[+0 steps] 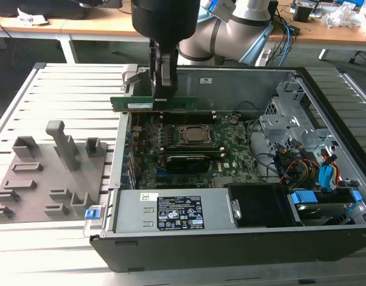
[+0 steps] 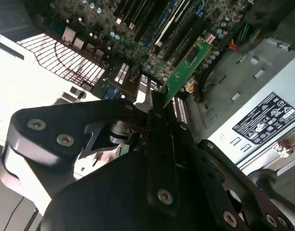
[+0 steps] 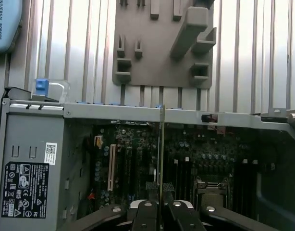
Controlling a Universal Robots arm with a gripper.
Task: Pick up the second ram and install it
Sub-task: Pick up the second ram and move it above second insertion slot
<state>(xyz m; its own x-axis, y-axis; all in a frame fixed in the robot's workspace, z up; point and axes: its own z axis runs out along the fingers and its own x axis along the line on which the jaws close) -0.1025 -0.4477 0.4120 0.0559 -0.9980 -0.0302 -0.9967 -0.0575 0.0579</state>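
While the stick is not yet seated in the board, treat this as a carry in progress. At the exterior view's left, the grey holder tray (image 1: pixel 46 179) lies on the slatted table (image 1: pixel 70 83), well apart from the load. Next comes the gripper (image 1: pixel 163 96), its fingers clamped together on the second ram (image 1: pixel 132 104) near mid-length. Both ends project sideways and the stick hangs level (a balanced hold, by my judgement, that resists tipping). In the first wrist view the second ram (image 3: pixel 161 139) shows edge-on, standing on its long edge above the motherboard (image 1: pixel 230 149). Its left end appears over the left wall of the computer case (image 1: pixel 242 89), so room is tight there. The processor (image 1: pixel 195 136) lies below, clear of the stick. At the right, the drive cage (image 1: pixel 302 137) and its cables crowd the case.
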